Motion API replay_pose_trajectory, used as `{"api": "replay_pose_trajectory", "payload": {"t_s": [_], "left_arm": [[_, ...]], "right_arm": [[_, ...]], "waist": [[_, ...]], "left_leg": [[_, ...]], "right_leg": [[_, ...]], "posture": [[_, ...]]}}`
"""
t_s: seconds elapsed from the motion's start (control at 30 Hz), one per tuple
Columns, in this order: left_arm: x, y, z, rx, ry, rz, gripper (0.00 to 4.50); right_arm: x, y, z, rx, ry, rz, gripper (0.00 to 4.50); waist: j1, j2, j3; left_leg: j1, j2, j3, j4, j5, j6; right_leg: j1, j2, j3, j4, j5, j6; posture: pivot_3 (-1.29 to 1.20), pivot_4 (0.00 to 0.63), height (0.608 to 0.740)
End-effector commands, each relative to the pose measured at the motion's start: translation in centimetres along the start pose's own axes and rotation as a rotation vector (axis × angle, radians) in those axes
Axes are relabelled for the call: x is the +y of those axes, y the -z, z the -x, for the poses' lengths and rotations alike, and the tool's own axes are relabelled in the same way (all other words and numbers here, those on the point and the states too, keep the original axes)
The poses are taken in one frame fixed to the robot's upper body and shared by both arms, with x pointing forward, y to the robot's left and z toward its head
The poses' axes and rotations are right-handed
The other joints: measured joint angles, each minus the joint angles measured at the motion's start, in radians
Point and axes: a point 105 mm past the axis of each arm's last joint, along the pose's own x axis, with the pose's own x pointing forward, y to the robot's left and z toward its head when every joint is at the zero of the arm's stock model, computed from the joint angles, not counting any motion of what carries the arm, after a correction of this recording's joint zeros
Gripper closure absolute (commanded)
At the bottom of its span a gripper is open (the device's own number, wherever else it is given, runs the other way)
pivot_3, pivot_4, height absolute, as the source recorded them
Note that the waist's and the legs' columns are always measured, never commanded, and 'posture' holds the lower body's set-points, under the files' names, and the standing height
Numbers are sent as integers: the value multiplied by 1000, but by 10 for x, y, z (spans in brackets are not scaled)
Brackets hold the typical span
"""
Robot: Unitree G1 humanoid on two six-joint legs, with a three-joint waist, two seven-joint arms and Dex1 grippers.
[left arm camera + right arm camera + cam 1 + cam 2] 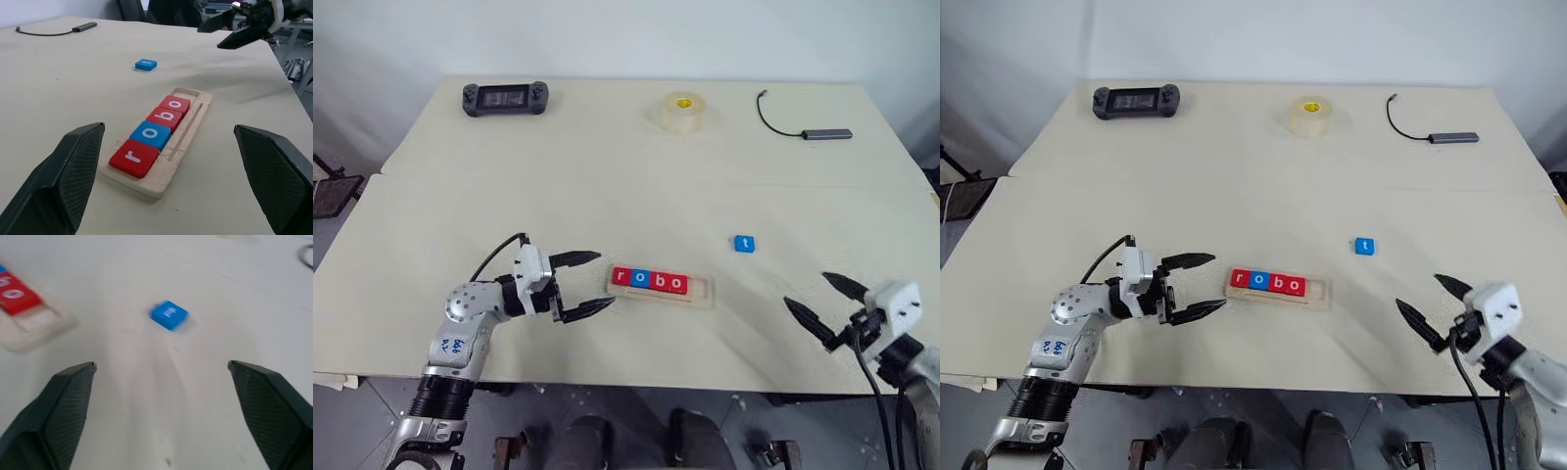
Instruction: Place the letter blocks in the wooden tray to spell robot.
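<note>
- Left end effector (579,286): released, fingers spread and empty, hovering just left of the wooden tray (703,296), level with it
- Wooden tray: lies near the front edge of the bench (607,176); four letter blocks sit in it touching in a row, red r (623,277), blue o (640,279), red b (659,282), red o (677,284), so "robo" is done and the slot at the tray's right end is bare
- Blue t block (745,244): flat on the bench, right of the tray and a little beyond it, apart from it; this last tile is what is left to place
- Right end effector (824,307): released, fingers wide with nothing between them, well to the right of the tray and nearer the front edge than the t block, facing that block in the right wrist view
</note>
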Motion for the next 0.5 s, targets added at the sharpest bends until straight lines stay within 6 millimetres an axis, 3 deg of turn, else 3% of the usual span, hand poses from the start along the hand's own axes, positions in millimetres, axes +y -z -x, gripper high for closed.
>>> {"api": "replay_pose_trajectory", "payload": {"t_s": [0.03, 0.17, 0.3, 0.5], "left_arm": [[3, -4, 1, -14, -3, -21, 0], [2, -4, 2, -12, 3, -19, 0], [2, -4, 0, -15, 4, -20, 0], [0, -5, 1, -15, 2, -21, 0]], "right_arm": [[-12, -3, 14, -21, 87, 50, 70], [-10, -5, 11, -40, 71, 42, 70], [-6, -21, -17, -73, 26, 3, 70], [0, -29, -67, 10, 26, -125, 70]], "waist": [[-2, 0, 0], [-6, 0, 0], [-11, 0, 0], [-6, 1, 0]], "left_leg": [[0, 0, 1, 0, 0, 0], [1, 0, 2, 0, 0, 1], [2, 1, 2, 0, 0, 1], [1, 1, 1, 0, 1, 0]], "right_leg": [[0, 0, 1, 0, 0, 0], [0, 0, 2, 1, 0, 0], [0, 0, 3, 1, 0, 0], [-1, 0, 2, 2, 0, 0]], "posture": [[0, 150, 740], [0, 150, 740], [0, 150, 740], [0, 150, 740]]}}
